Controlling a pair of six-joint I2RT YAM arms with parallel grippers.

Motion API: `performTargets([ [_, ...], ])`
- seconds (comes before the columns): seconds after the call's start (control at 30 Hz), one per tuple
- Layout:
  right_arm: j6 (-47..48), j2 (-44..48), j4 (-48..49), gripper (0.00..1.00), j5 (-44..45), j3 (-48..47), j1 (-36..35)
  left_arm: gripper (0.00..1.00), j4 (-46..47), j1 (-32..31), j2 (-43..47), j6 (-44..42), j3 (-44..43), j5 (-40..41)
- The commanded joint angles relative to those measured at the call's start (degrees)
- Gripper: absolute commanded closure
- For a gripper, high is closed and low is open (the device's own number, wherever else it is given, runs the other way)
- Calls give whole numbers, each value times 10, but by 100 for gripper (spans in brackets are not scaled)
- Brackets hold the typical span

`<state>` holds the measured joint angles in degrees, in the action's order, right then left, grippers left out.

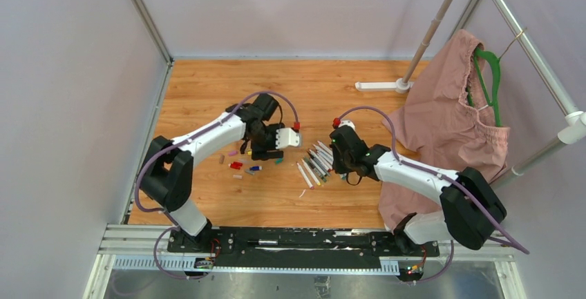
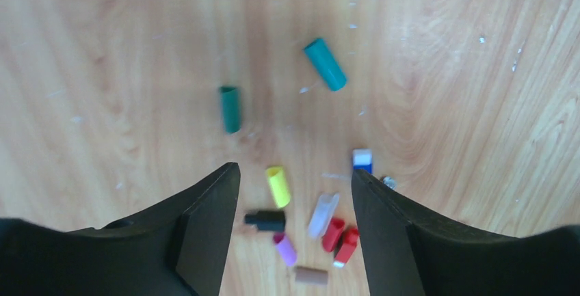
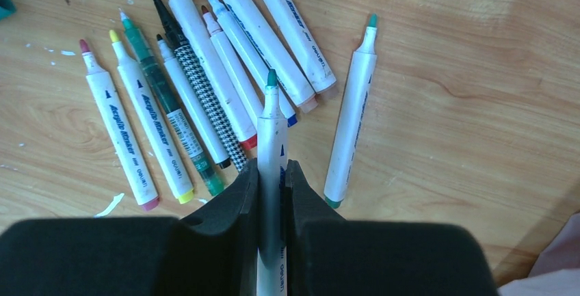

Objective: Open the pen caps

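Loose pen caps lie on the wooden table under my left gripper (image 2: 295, 180), which is open and empty above them: a teal cap (image 2: 325, 64), a dark green cap (image 2: 230, 109), a yellow cap (image 2: 278, 186), a black cap (image 2: 266, 220), two red caps (image 2: 340, 236) and others. In the top view the caps (image 1: 238, 166) lie left of centre. My right gripper (image 3: 272, 173) is shut on a white marker (image 3: 271, 132) with a bare green tip, held above a row of several uncapped markers (image 3: 205, 84). The markers (image 1: 314, 164) show mid-table in the top view.
A pink garment (image 1: 442, 133) on a green hanger hangs from a metal rack (image 1: 525, 43) at the right, close to my right arm. The rack's white foot (image 1: 380, 85) rests at the back. Grey walls enclose the table.
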<state>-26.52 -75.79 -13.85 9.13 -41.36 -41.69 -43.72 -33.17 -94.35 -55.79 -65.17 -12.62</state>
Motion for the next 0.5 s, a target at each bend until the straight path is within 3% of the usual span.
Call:
performTargets([
  [0.0,22,-24,17,92,19,-3,12,33,-55,56,43,32,-67,-47],
  [0.27,40,-63,39,83,14,-11,21,33,-74,129,118,100,-87,-52],
  [0.47,51,-67,44,82,10,-22,47,33,-76,149,182,123,-55,-72],
])
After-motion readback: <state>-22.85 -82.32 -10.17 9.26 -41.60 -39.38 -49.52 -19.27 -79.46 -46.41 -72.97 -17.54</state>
